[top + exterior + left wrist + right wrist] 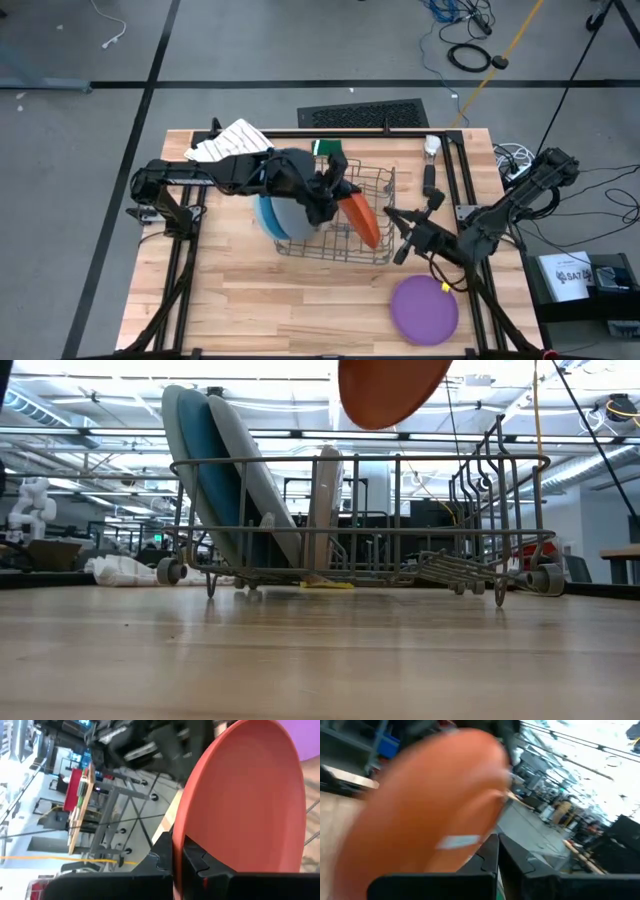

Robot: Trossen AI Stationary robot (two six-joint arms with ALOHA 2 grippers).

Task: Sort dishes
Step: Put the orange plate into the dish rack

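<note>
A round flat orange plastic plate [362,220] is held on edge above the wire dish rack [372,250], over its right part. The left gripper [338,192] is clamped on the rim of this plate; in the left wrist view the edge of the plate [240,805] is seen between the two dark fingers [200,862]. The right gripper [392,214] is found just beside the right side of the rack, next to the same plate, and its fingers are brought together; whether they pinch the plate cannot be told. In the low view, the large blue and grey plates [215,470] are seen standing tilted in the left part of the rack, with an off-white plate [324,500] upright near the middle. A round purple plate [424,308] lies flat on the wooden table [250,300], near the front right corner, well apart from the rack.
</note>
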